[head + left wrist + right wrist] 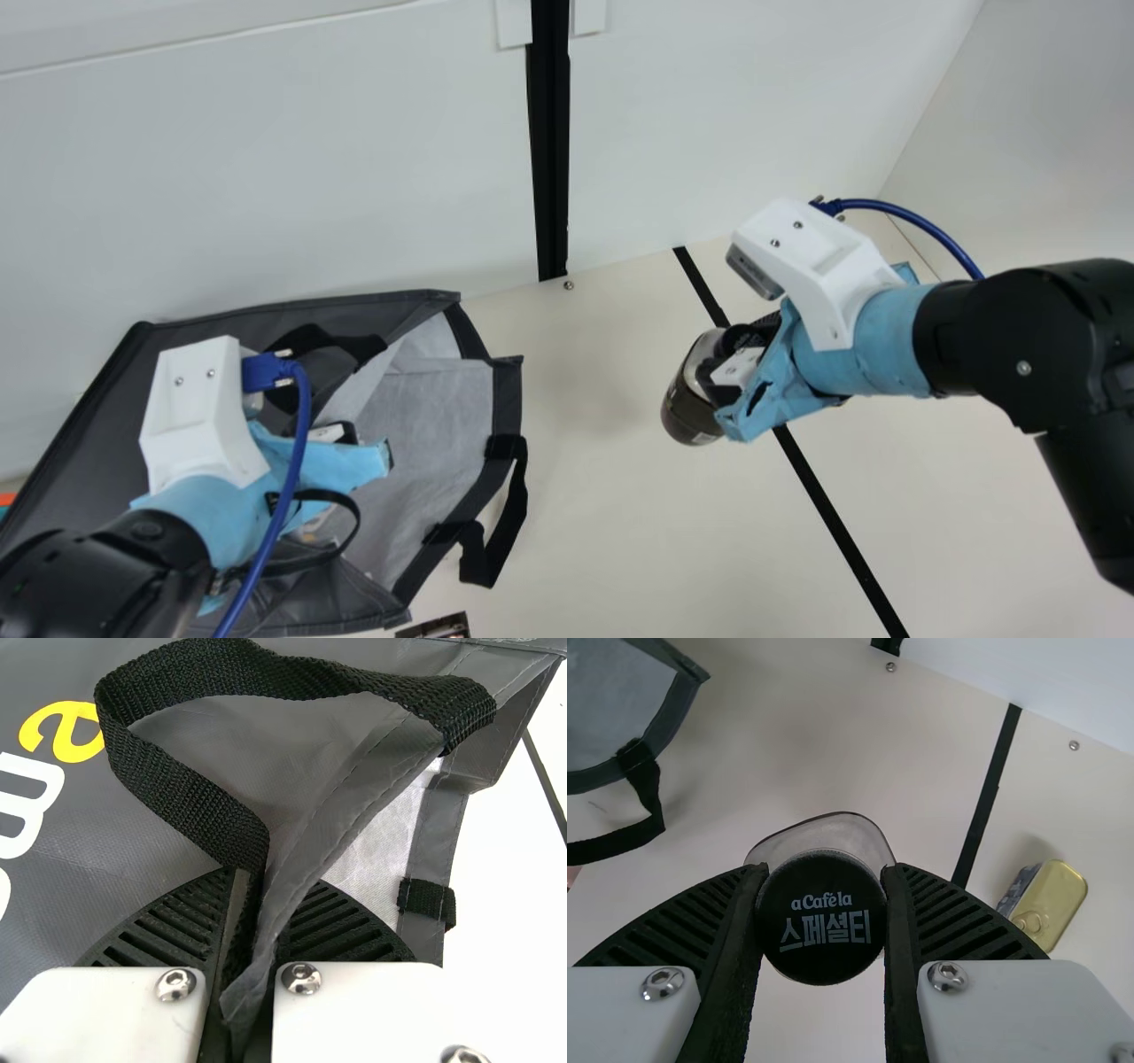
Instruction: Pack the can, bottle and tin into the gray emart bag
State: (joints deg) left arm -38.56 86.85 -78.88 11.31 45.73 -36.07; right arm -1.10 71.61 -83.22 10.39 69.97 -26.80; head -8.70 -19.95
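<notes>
Bottle (684,412): cap end grasped by right jaws over counter (602,532), partly hidden by them. Gray emart bag (434,408): opening edge clenched in left jaws; indistinct item (310,530) inside, partly obscured. Tin (1056,895): on counter, right side

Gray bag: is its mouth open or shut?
Open: the main view shows the gray bag gaping, its pale lining exposed.

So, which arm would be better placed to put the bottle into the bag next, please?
The right, I'd say: its gripper holds the bottle by the cap, and the mouth of the bag faces it, while the left gripper pinches the bag's rim.
</notes>
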